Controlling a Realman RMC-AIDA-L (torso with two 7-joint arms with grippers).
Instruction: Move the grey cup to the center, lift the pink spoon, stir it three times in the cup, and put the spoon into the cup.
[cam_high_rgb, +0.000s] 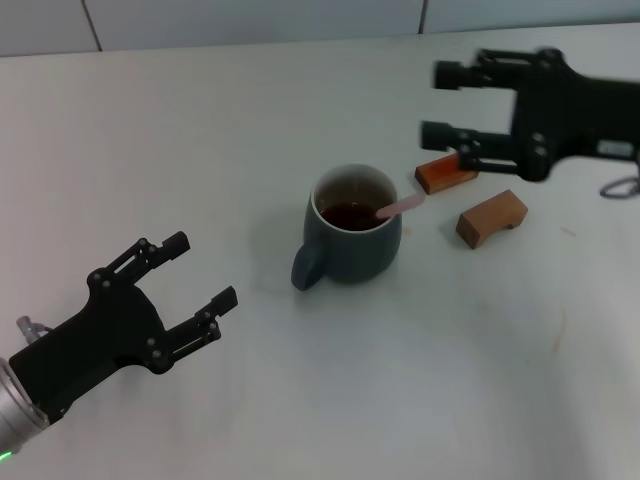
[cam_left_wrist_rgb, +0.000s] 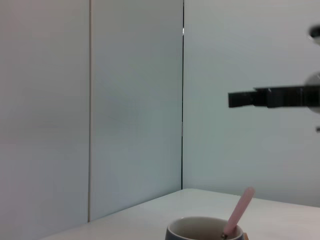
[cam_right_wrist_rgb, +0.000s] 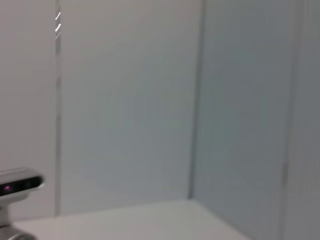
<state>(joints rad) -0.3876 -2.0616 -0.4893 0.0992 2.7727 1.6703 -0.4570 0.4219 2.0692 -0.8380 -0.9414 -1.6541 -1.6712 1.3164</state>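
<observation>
Grey cup (cam_high_rgb: 352, 225) stands upright near mid-bench (cam_high_rgb: 300, 120), dark liquid inside, loop handle toward the robot's left and near side. Pink spoon (cam_high_rgb: 400, 207) already sits in it: bowl end down in the drink, pale handle leaning over the rim toward the robot's right; the left wrist view shows the same handle (cam_left_wrist_rgb: 238, 212) slanting up out of the cup (cam_left_wrist_rgb: 205, 229).

Right tool (cam_high_rgb: 448, 104) hovers above the bench, beyond and to the right of the cup, fingers spread apart, holding nothing. It points toward the robot's left, so the spoon handle lies below and on the near side of its tips. Left tool (cam_high_rgb: 199, 272) hangs low at the near left, fingers also apart and empty, aimed toward the cup handle but clear of it.

Judging by the layout, the job looks all but done: cup centred, spoon inside, both tools free. If any move remains it is prob. a retreat, and the right arm is the nearer one to the spoon's long axis, which runs from cup centre out to the right.

In the way: two orange-brown blocks, the far block (cam_high_rgb: 445, 175) directly under the right tool, the near block (cam_high_rgb: 491, 218) just right of the cup. A low sweep could knock either; neither touches the cup.
</observation>
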